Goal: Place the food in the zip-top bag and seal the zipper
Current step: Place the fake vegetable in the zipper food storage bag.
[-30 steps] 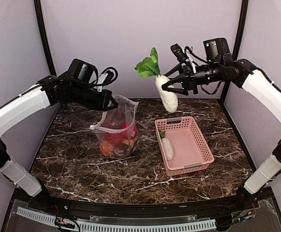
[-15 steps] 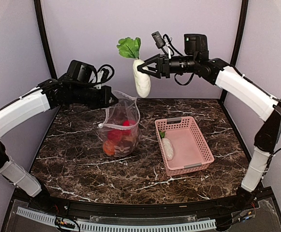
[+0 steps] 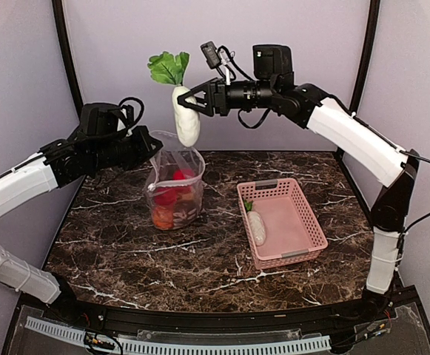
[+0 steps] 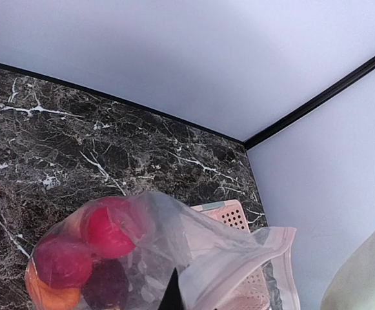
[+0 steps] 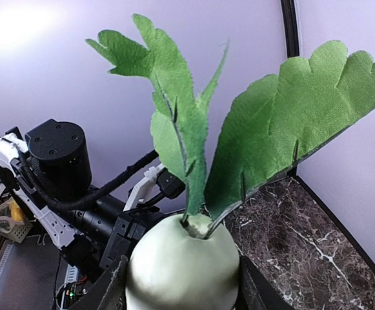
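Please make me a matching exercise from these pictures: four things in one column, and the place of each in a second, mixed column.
1. large white radish
2. small white radish
3. red fruits
4. zip-top bag

A. inside the pink basket
B. held by the left gripper
C. in the air, in the right gripper
D. inside the zip-top bag

Pairs: 1-C, 2-A, 3-D, 4-B

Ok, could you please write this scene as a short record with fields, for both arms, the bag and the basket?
left gripper: shut on the edge of the zip-top bag, holding it upright
right gripper: shut on the white radish, held in the air near the bag's mouth
bag contents: red and orange fruits
zipper: not sealed, mouth open
pink basket: one white piece inside
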Controlling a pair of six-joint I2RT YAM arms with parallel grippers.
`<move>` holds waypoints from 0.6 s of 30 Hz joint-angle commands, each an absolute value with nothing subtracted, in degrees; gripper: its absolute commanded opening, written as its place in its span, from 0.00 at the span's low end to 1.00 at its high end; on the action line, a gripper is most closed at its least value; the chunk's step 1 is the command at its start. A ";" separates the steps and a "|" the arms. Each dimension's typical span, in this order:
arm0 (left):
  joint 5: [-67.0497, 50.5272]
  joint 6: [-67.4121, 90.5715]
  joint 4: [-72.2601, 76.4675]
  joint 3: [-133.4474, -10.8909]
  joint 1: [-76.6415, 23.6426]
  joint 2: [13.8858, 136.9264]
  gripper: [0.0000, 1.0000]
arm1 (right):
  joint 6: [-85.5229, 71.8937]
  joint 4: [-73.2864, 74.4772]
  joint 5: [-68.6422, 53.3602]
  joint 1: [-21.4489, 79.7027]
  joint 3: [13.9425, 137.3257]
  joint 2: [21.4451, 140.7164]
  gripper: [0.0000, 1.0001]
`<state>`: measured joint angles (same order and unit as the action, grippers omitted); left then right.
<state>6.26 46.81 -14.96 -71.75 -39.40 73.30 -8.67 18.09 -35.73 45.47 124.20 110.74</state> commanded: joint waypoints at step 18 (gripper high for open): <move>13.74 54.77 -3.71 -64.15 -39.55 70.06 0.01 | -9.38 18.87 -27.92 50.94 122.23 115.94 0.39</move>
<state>11.22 54.52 -6.83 -65.08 -39.40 73.03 -8.03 20.12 -28.77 50.11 123.70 115.42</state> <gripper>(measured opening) 0.010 0.493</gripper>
